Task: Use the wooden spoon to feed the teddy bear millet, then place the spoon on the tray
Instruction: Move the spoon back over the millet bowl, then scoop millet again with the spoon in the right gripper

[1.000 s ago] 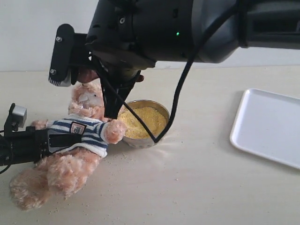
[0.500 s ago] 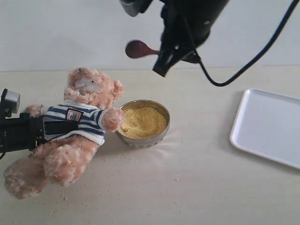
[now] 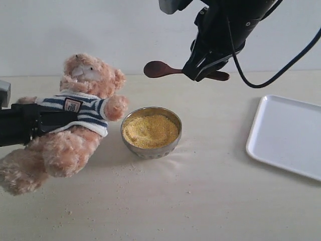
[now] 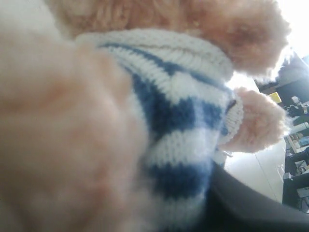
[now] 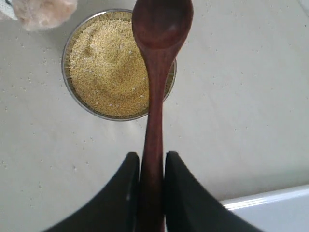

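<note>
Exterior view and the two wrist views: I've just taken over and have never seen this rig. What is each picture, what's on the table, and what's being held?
This is a robot with two arms, each ending in a pair of jaws. The exterior view shows the whole scene from off the arms. On the table stand a metal bowl of millet and, at that view's right, a white tray. The left arm has its jaws shut on the teddy bear beside the bowl; its wrist camera sees mostly fur and striped shirt up close. The right arm grips the wooden spoon by its handle, in the air; its wrist camera looks along the spoon, whose scoop looks empty.
</note>
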`<state>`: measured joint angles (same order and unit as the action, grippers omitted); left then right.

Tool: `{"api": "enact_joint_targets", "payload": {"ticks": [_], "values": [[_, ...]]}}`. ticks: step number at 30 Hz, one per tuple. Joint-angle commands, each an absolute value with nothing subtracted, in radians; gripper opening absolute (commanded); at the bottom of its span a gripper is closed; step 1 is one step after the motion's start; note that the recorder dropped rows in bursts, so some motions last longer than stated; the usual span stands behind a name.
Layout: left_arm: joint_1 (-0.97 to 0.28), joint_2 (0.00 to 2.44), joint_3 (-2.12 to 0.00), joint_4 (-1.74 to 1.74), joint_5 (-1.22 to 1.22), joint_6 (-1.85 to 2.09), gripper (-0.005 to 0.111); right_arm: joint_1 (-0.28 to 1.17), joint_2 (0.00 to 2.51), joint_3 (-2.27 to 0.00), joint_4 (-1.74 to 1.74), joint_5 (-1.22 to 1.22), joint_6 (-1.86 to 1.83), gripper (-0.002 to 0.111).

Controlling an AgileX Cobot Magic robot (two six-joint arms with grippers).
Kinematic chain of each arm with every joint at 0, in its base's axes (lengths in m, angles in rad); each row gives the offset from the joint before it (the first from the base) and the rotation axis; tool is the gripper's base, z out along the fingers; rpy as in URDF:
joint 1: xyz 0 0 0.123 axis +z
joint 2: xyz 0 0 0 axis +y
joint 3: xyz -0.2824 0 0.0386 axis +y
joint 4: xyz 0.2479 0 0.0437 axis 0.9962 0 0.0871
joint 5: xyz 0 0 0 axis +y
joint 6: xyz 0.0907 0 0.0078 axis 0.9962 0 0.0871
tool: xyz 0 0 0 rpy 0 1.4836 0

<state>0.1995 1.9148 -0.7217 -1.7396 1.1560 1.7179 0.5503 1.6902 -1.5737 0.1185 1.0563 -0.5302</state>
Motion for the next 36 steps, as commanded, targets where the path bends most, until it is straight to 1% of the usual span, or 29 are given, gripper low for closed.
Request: {"api": "enact_joint_targets", "payload": {"ticks": [1,12,18,23,29,36], "values": [[0.2,1.865,-0.728,-1.744,1.177,1.705,0.005,0.545,1.677,-1.578,0.138,1.037,-0.537,0.0],[0.2,1.845,-0.772,-1.744,1.182,1.581,0.005,0.545,1.69,-1.573,0.174,1.065,-0.542,0.0],[0.2,1.845,-0.785,-1.744,1.221,1.579,0.005,0.545,1.692,-1.566,0.172,1.05,-0.56,0.0],[0.2,1.845,-0.785,-1.744,1.221,1.579,0.005,0.545,1.749,-1.566,0.172,1.04,-0.564,0.0],[0.2,1.845,-0.785,-1.744,1.221,1.579,0.005,0.583,1.811,-1.566,0.131,0.987,-0.579,0.0],[0.2,1.845,-0.785,-1.744,1.221,1.579,0.005,0.608,1.877,-1.566,0.069,0.982,-0.554,0.0]]}}
